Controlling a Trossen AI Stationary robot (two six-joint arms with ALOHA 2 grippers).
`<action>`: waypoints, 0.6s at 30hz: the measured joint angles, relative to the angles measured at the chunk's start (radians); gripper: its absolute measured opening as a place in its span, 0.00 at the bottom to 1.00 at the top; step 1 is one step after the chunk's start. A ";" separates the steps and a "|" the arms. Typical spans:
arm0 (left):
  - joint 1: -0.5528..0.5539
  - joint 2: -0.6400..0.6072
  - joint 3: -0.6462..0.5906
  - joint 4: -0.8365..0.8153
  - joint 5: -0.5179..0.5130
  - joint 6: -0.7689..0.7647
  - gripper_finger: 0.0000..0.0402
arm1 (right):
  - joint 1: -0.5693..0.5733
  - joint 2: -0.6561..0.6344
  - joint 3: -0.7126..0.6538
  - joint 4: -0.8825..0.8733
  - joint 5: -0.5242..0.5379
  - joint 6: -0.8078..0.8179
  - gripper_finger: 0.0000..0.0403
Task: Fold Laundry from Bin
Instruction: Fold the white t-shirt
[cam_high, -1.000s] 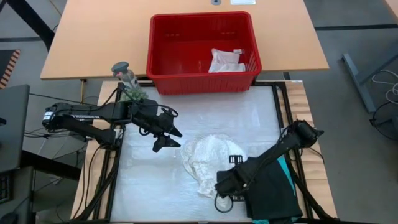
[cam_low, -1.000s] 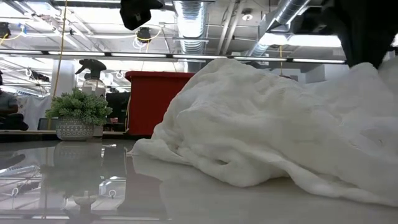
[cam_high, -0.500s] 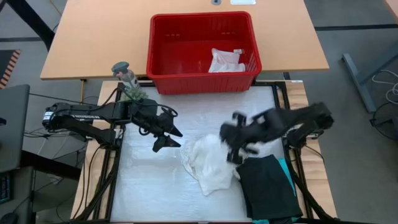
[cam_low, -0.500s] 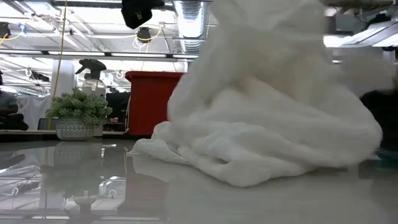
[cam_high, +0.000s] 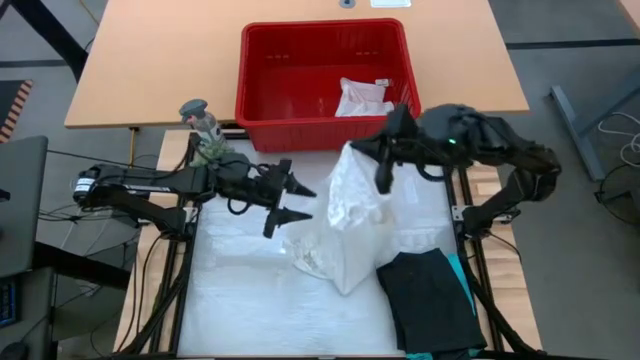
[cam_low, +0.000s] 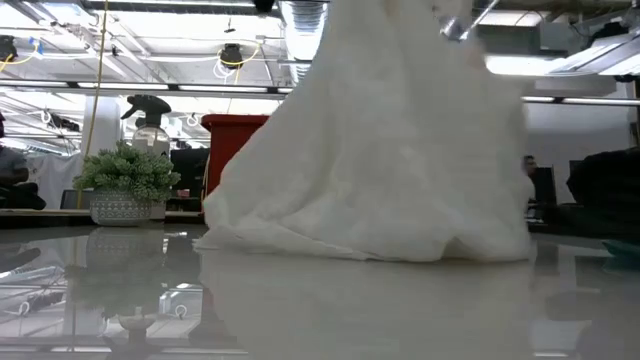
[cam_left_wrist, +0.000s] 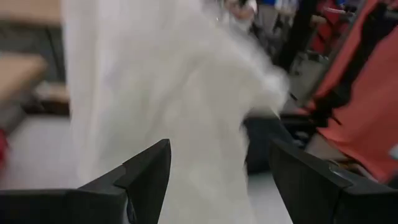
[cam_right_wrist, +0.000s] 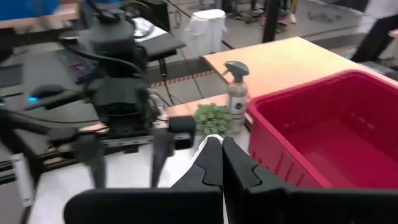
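Looking down from above, the right gripper has its jaws pinched tight on the top of the large white lacy top, lifted just in front of the red bin. The cloth hangs from it, its lower end resting on the tabletop. The left gripper hovers just beside the hanging top, on the side away from the black garment, jaws spread wide and holding nothing. A small white cloth lies inside the bin. The black garment lies flat on the near side of the top from the bin, a strip of teal garment showing at its edge.

From tabletop height, the white top rises like a tent with the bin behind it.

Past the left arm's spread fingers, the white top fills the sight.

Past the right arm's closed fingers, white fabric shows at the tips, with the bin, a spray bottle and a small plant beyond.
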 joint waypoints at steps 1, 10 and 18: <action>0.000 0.001 0.000 0.017 -0.013 0.033 0.64 | -0.017 0.002 -0.001 0.003 -0.001 0.002 0.04; -0.015 0.006 0.006 0.058 -0.174 0.129 0.64 | -0.109 0.046 -0.001 0.079 -0.056 -0.008 0.04; -0.016 -0.069 0.094 0.155 -0.324 0.374 0.64 | -0.108 0.121 -0.001 0.013 -0.059 -0.017 0.04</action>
